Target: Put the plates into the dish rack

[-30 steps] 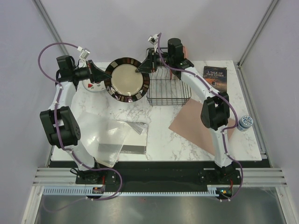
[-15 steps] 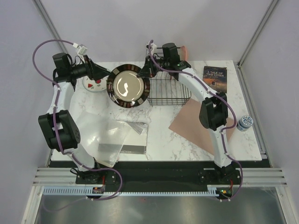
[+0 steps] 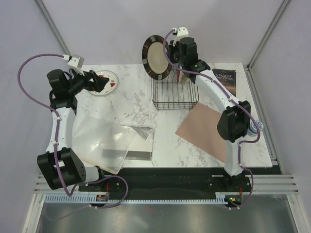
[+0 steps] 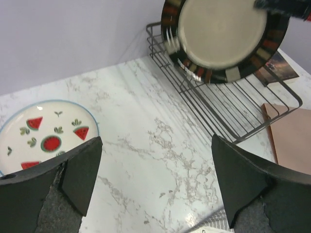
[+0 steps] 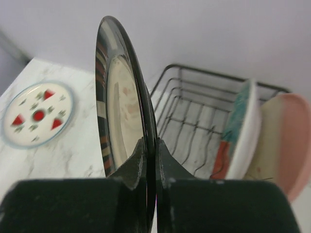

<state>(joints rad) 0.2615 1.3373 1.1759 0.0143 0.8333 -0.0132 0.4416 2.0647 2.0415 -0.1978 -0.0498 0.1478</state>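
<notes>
My right gripper (image 3: 168, 58) (image 5: 155, 145) is shut on the rim of the plate with the dark brown rim and cream centre (image 3: 156, 57) (image 5: 121, 107) (image 4: 221, 34). It holds the plate upright in the air over the left end of the black wire dish rack (image 3: 175, 94) (image 5: 194, 111) (image 4: 228, 109). A red-and-teal plate (image 5: 238, 131) and a pink plate (image 5: 282, 141) stand on edge in the rack. The white plate with red fruit marks (image 3: 106, 80) (image 4: 43, 136) (image 5: 38, 114) lies flat at the back left. High above the table, my left gripper (image 3: 97, 82) (image 4: 155, 167) is open and holds nothing.
A pinkish-brown mat (image 3: 204, 128) (image 4: 291, 136) lies in front of the rack to the right. A dark book (image 3: 223, 81) sits at the back right. A clear plastic bag (image 3: 104, 141) with a striped piece (image 3: 141, 133) covers the near left of the marble table (image 3: 131, 104).
The left gripper opened, let go of the brown-rimmed plate and drew back left over the fruit plate. The right gripper closed on that plate, carried it back and to the right and turned it upright over the rack.
</notes>
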